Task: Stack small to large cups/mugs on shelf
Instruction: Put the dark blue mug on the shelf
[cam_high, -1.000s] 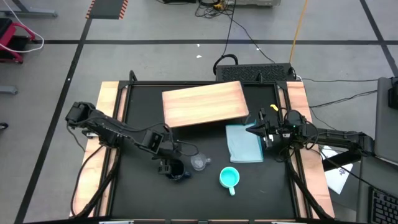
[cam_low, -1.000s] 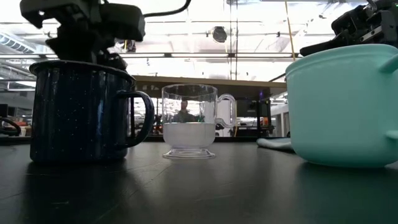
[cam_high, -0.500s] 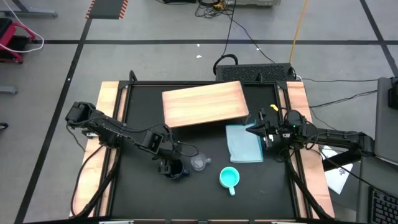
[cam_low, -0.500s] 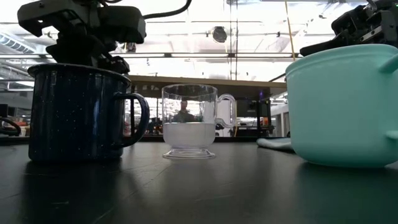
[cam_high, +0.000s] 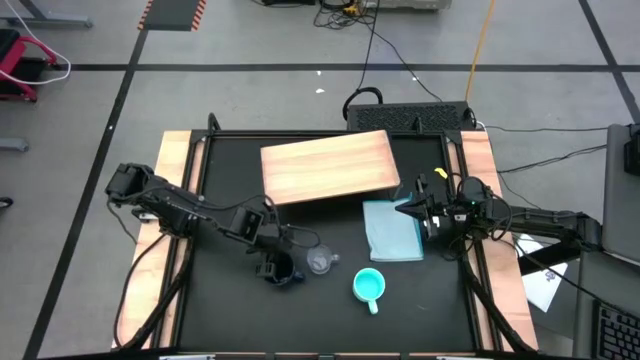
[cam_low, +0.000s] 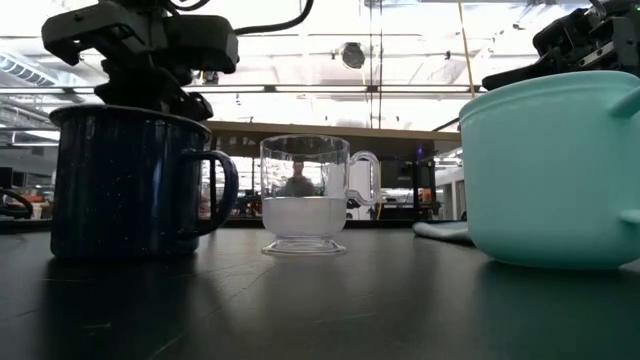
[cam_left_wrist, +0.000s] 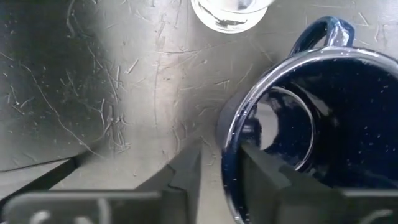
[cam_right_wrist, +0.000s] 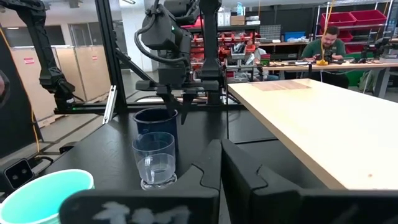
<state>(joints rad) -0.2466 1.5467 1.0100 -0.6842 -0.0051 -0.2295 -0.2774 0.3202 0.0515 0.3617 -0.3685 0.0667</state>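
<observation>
The dark navy mug (cam_high: 283, 274) stands upright on its base on the black table, near the front left. My left gripper (cam_left_wrist: 221, 177) hangs over it from above, open astride its rim. The clear glass cup (cam_high: 320, 262) stands just right of the navy mug. The turquoise mug (cam_high: 369, 286) stands nearer the front edge. The wooden shelf (cam_high: 328, 166) lies at the far middle with nothing on it. My right gripper (cam_high: 412, 210) waits shut at the table's right side, beside the folded cloth. My left gripper has the navy mug's wall between its open fingers at the rim (cam_left_wrist: 227, 146), about a quarter turn round from the handle (cam_left_wrist: 323, 31). One finger (cam_left_wrist: 264, 177) is inside the mug and the other (cam_left_wrist: 186, 177) outside. The fingers point down from above. The mug stands upright on the table.
A light-blue folded cloth (cam_high: 392, 230) lies right of centre, between the shelf and the turquoise mug. Wooden side strips (cam_high: 178, 170) border the black mat. People sit at benches in the room beyond the table.
My left gripper has shifted slightly over the navy mug. The mug has turned a little on the table, and its handle shows narrower in the low view than a second ago. The glass cup and the turquoise mug have stayed where they were.
</observation>
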